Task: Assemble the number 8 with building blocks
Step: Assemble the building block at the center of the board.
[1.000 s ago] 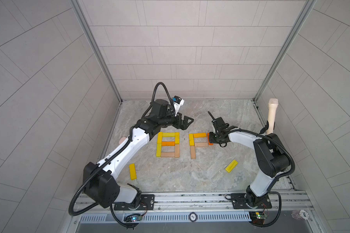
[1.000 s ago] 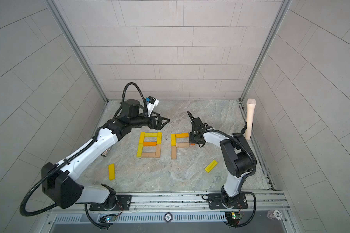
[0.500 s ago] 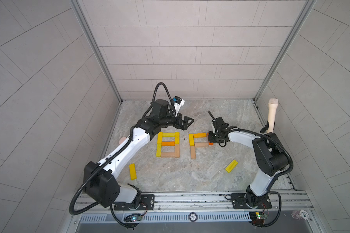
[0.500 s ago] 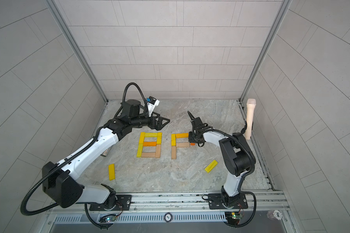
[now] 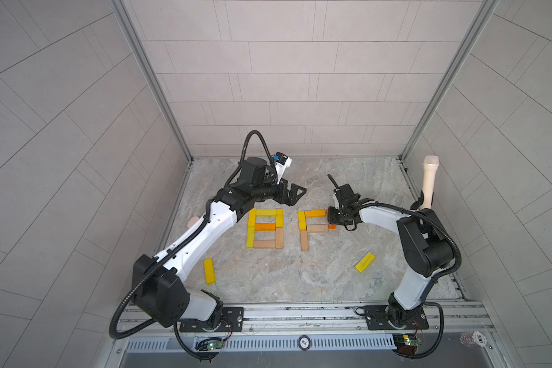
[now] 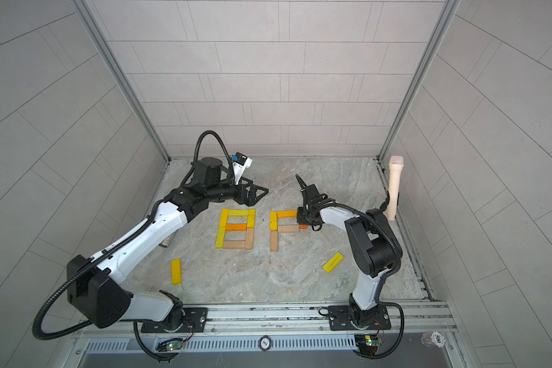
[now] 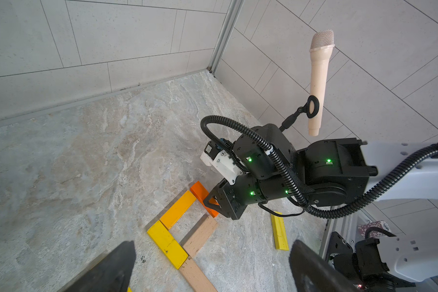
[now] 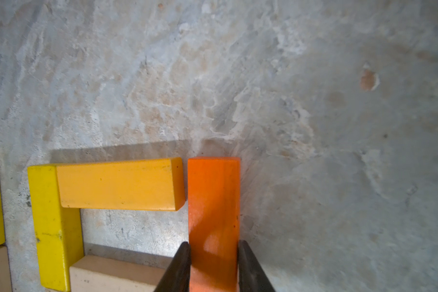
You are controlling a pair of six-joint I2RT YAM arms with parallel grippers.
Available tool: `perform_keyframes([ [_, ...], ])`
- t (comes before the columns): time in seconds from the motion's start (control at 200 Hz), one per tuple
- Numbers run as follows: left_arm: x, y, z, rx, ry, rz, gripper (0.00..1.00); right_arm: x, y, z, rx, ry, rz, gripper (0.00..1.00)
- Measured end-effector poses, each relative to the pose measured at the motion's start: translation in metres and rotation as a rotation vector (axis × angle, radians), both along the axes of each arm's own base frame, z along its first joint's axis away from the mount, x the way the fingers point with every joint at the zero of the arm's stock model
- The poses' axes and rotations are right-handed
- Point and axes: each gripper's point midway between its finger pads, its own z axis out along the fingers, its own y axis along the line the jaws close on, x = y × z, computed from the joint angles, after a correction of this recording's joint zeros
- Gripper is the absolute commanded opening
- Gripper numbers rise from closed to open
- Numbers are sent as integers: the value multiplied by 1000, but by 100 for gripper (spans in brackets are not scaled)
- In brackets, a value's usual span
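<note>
Here, orange block [image 8: 213, 197] — flat, glossy bar — pinched by right gripper [image 8: 213, 243], left gripper [image 7: 212, 244] spread.

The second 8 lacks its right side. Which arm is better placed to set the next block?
Right. The right gripper is shut on the orange block at the end of the unfinished 8's top bar. The left gripper hangs open and empty beyond the finished 8.

Robot lab cell; tiled walls [image 5: 300, 79]
</note>
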Motion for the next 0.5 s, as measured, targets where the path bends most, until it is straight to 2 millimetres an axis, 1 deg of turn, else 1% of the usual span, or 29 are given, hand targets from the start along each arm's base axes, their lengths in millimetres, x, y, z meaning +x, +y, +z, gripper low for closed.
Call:
perform_keyframes([
  [0.5,0,0,0,0,0,0,100,0,4,1,14,0,10,33],
])
